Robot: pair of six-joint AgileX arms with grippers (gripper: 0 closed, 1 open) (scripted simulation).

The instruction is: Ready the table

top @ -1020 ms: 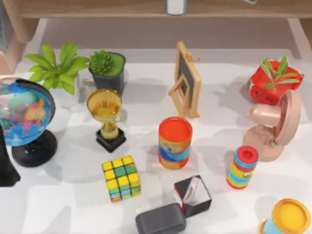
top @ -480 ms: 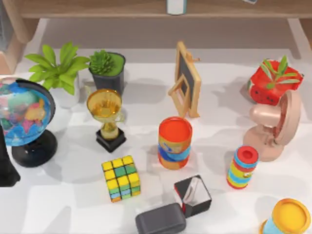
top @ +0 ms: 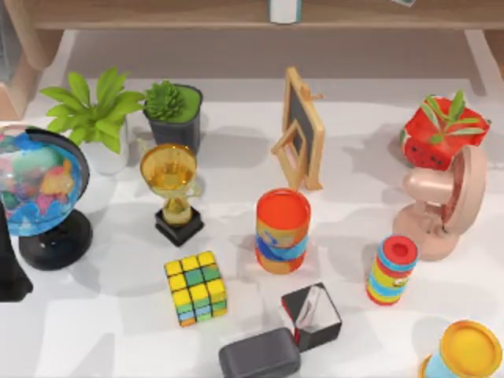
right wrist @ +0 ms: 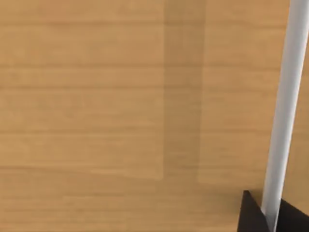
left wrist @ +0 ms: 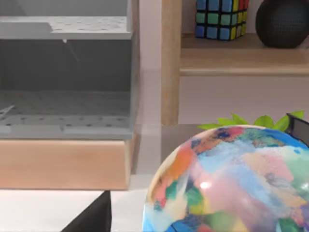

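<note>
Across the broad white matte counter (top: 118,331) clutter stands untouched, so we judge readying barely begun: our left arm's end effector (top: 12,272), its finger state unreadable, sits at the left edge beside the blue globe (top: 35,185), and next we need one object chosen and approached.
</note>
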